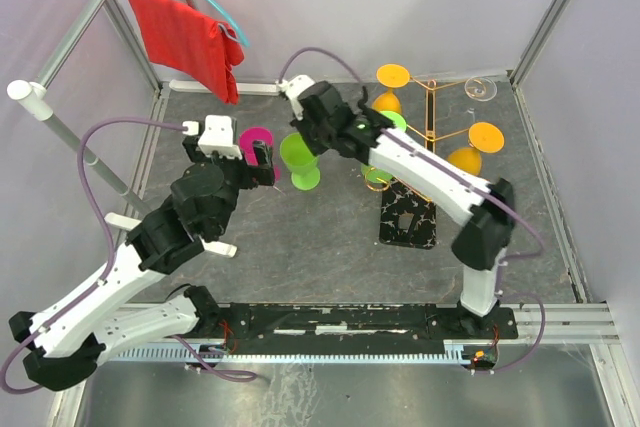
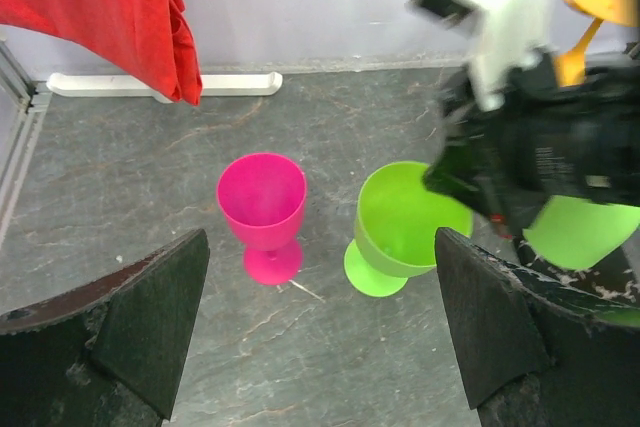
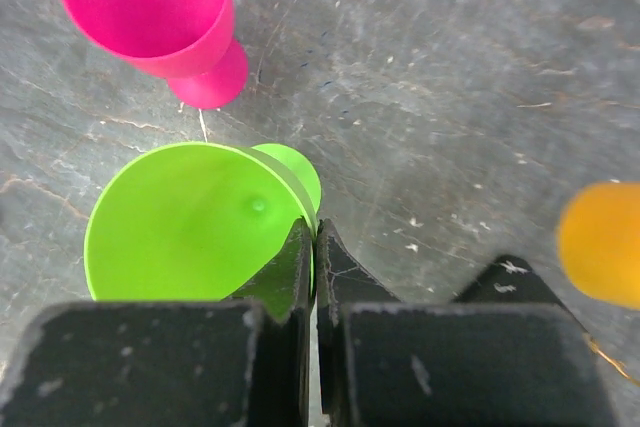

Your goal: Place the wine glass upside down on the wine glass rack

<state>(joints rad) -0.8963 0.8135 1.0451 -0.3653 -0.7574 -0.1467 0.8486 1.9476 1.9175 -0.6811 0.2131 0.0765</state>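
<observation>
object: lime-green plastic goblet-shaped wine glass point(image 3: 180, 227), likely light, rigid, slick | hold: thin rim wall | right claw point(image 3: 314, 247): pinching that rim | left claw point(image 2: 318, 287): spread, empty

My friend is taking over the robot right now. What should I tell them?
Left gripper: open, holding nothing, with the pink glass just ahead of it.
Right gripper: shut on the rim of the green glass, which is upright, just off the table.
Rack: to the right at the back; an orange glass hangs upside down on it.
Done: green glass gripped.
Left: flip it over, hang it on the rack.
</observation>
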